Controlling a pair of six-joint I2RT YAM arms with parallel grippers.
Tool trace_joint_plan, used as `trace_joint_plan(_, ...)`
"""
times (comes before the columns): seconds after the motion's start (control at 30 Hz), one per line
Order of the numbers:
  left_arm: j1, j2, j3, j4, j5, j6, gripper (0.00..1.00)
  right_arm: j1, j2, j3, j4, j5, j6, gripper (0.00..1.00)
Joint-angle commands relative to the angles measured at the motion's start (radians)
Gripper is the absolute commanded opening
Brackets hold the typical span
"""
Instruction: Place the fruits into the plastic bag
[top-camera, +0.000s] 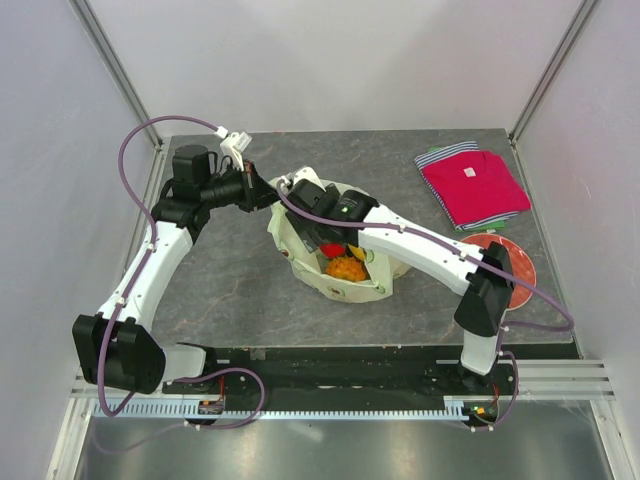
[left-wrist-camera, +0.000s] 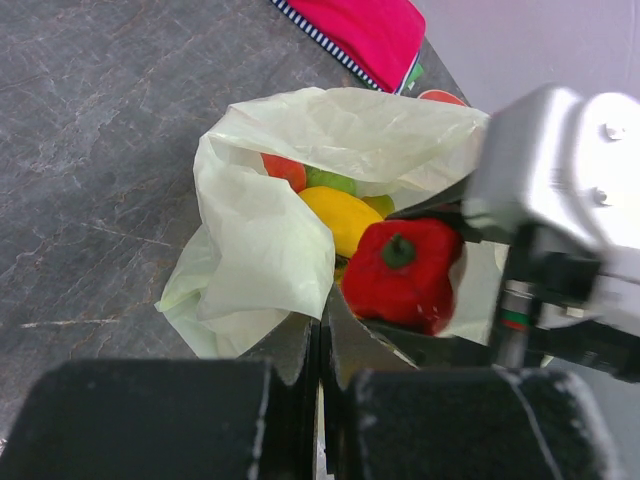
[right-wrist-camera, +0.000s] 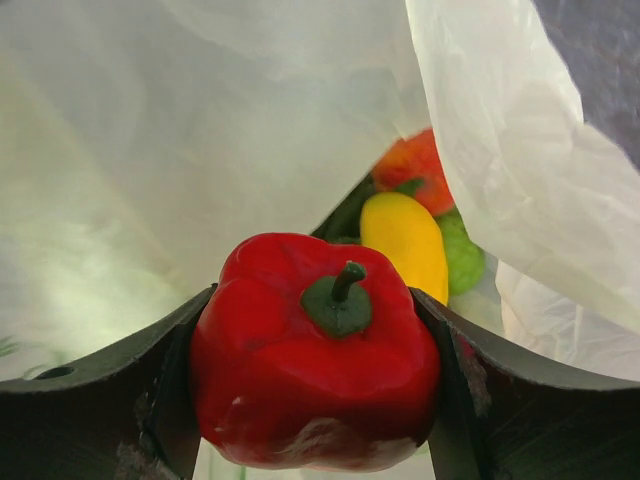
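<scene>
The pale-green plastic bag (top-camera: 292, 238) stands open mid-table. My left gripper (left-wrist-camera: 325, 330) is shut on the bag's far-left rim (left-wrist-camera: 270, 240), holding the mouth up. My right gripper (right-wrist-camera: 313, 300) reaches into the mouth, its jaws wide and closed on the red piece (right-wrist-camera: 315, 350), a pepper shape with a green stem, also in the left wrist view (left-wrist-camera: 400, 275). Deeper in the bag lie a yellow piece (right-wrist-camera: 405, 240), a green round fruit (right-wrist-camera: 462, 255) and an orange-red peach (right-wrist-camera: 415, 165). The orange pineapple (top-camera: 346, 268) lies in the bag's near end.
A folded red shirt (top-camera: 472, 184) lies at the back right. A round floral plate (top-camera: 512, 262) sits at the right, partly under my right arm. Metal frame posts and white walls bound the grey table (top-camera: 220, 300).
</scene>
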Motion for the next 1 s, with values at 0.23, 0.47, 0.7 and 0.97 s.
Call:
trace_joint_plan(0.23,0.004,-0.013,0.004,0.029,0.016,-0.011,0.01,-0.078,0.026,-0.131,0.122,-0.058,0.069,0.20)
trace_joint_plan(0.47,0.005,-0.013,0.003,0.027,0.018,-0.011,0.02,-0.116,0.017,-0.218,0.212,-0.136,0.083,0.34)
trace_joint_plan(0.7,0.004,-0.016,0.003,0.025,0.018,-0.010,0.02,-0.119,0.005,-0.233,0.226,-0.135,0.073,0.68)
trace_joint_plan(0.97,0.005,-0.014,0.003,0.024,0.018,-0.010,0.01,-0.118,-0.074,-0.256,0.265,-0.159,0.048,0.83)
